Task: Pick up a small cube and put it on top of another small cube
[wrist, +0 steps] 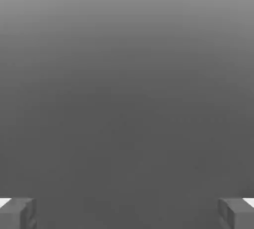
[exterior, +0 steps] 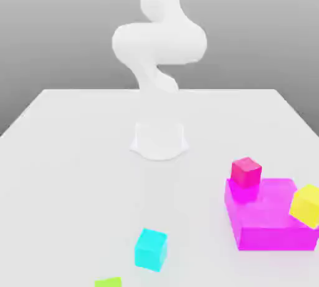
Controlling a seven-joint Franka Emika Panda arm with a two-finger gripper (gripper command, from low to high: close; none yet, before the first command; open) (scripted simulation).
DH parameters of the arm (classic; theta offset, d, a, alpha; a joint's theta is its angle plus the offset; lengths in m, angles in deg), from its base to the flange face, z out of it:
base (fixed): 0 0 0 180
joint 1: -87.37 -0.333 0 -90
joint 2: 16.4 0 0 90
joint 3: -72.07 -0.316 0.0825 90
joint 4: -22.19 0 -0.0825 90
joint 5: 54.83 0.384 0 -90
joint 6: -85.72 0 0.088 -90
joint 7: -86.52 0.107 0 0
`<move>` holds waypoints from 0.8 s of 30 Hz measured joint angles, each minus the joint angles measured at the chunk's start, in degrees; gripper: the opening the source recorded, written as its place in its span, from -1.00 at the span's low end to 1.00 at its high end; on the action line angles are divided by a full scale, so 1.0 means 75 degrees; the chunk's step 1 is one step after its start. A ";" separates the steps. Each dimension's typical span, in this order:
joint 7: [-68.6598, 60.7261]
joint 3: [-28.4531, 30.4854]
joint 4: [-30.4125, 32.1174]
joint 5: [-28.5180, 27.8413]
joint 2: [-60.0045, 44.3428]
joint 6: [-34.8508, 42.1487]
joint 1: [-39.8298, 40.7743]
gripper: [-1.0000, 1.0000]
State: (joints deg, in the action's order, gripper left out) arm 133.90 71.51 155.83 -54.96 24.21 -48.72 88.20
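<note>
The small cube (exterior: 151, 249), plain cyan, sits on the white table near its front edge, a little to the exterior view's left of centre. In the hand view my gripper (wrist: 127, 214) is open: its two grey fingertips (wrist: 17, 213) stand far apart with nothing between them, in front of a plain grey background. The white arm (exterior: 159, 43) rises from its base (exterior: 159, 139) at the middle of the table and leaves the picture at the top.
A large magenta block (exterior: 271, 217) lies at the exterior view's front right. A small hot-pink cube (exterior: 246, 172) rests on its far corner and a small yellow cube (exterior: 306, 205) on its right side. A lime-green object (exterior: 108, 282) pokes in at the front edge.
</note>
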 joint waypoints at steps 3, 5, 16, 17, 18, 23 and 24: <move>0.0262 -0.0091 0.0309 -0.0028 -0.0873 -0.0443 0.0133 0.00; 0.0441 -0.0128 0.0505 -0.0063 -0.1432 -0.0722 0.0192 0.00; 0.1393 -0.0235 0.1582 -0.0215 -0.4480 -0.2265 0.0444 0.00; 0.1474 -0.0243 0.1680 -0.0220 -0.4757 -0.2406 0.0468 0.00; 0.1553 -0.0252 0.1778 -0.0221 -0.5033 -0.2546 0.0495 0.00; 0.1858 -0.0251 0.2224 -0.0143 -0.6414 -0.3279 0.0527 0.00; 0.1893 -0.0239 0.2225 -0.0152 -0.6691 -0.3475 0.0519 0.00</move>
State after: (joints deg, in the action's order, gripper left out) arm 148.09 69.72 172.52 -56.10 -25.97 -74.78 92.09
